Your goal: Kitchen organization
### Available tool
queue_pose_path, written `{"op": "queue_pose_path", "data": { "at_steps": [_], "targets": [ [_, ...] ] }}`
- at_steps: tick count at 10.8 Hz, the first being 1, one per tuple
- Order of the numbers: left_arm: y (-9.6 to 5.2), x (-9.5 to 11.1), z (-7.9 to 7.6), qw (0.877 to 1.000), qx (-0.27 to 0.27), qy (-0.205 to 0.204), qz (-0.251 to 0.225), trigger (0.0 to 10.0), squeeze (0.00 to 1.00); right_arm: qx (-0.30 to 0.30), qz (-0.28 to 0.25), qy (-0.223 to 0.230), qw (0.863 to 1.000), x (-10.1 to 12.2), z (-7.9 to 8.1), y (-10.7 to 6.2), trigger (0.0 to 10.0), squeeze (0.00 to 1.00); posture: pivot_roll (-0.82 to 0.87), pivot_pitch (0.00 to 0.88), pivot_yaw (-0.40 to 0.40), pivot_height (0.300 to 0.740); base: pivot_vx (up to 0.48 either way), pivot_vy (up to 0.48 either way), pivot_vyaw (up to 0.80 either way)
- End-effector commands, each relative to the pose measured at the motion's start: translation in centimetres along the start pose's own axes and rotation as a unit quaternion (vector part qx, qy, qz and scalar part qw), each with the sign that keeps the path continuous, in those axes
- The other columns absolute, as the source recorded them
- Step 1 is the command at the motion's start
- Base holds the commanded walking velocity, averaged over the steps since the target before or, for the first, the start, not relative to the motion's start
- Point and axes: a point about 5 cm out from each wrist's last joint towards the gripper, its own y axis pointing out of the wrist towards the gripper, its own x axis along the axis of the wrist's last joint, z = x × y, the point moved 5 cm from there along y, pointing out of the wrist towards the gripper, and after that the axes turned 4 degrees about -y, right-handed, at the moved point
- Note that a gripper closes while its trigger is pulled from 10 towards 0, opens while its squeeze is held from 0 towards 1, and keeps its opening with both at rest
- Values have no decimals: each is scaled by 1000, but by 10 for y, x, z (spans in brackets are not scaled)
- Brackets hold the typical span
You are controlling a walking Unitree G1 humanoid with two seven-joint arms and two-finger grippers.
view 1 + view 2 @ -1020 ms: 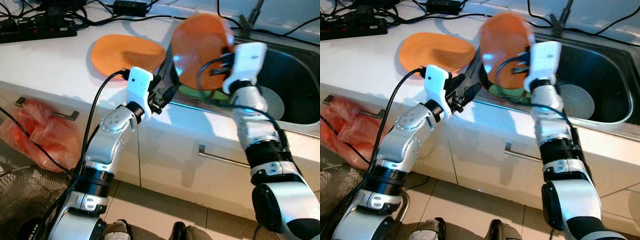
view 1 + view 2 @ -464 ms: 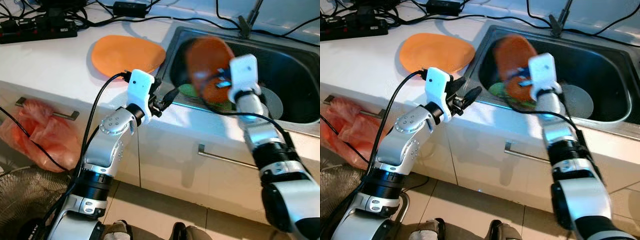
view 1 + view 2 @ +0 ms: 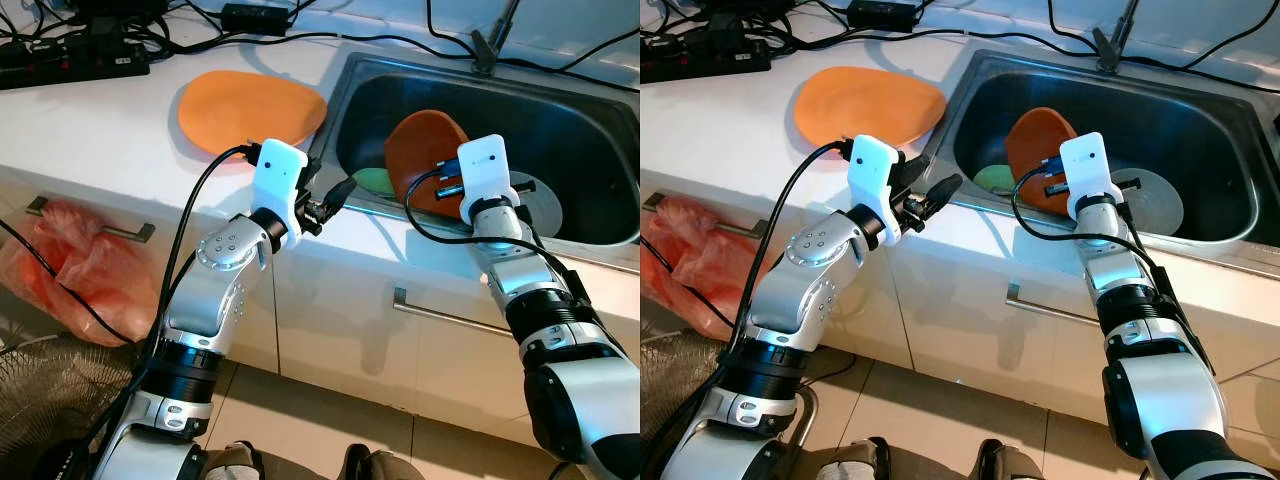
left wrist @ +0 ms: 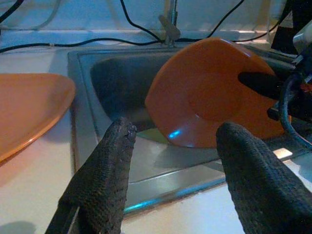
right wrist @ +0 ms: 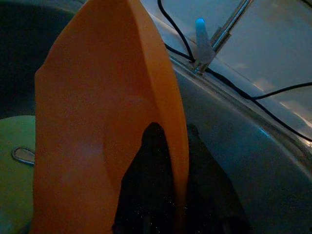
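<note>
White kitchen surface point(image 3: 120, 120) with a steel sink point(image 3: 590, 130). My right gripper point(image 3: 440, 185) has its jaws clamped on the rim of an orange plate point(image 3: 420, 155), held on edge inside the sink. My left gripper point(image 4: 170, 170), jaws apart, hovers at the sink's front edge. A second orange plate point(image 3: 250, 105) lies flat on the surface.

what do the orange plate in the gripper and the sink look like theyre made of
Orange plate, pinched by the right gripper: probably plastic or melamine, going by its thin rim, even colour and soft sheen. Sink: looks like stainless steel, grey and brushed, with dull reflections.
</note>
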Motion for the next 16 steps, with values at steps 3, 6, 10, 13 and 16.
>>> {"op": "queue_pose_path", "data": {
  "at_steps": [3,6,10,13,16],
  "targets": [
    [-2,1,-1,1000,1,5,2,10000,0,31,-23,6,999,12,15,0,10000,569,97,142,-51,740,0,0,0],
    [-2,0,-1,1000,4,3,3,10000,0,53,-27,8,998,13,27,-2,10000,239,98,147,-54,740,0,0,0],
    [-2,0,0,1000,8,2,3,10000,0,70,-45,16,996,20,33,-3,10000,0,98,148,-56,740,0,0,0],
    [-2,12,18,998,63,1,-26,10000,0,124,-112,132,977,54,49,-9,10000,0,96,147,-55,740,0,0,0],
    [-13,42,59,982,168,-15,-83,10000,0,226,-159,263,924,83,77,-27,10000,0,98,142,-51,740,0,0,0]
  ]
}}
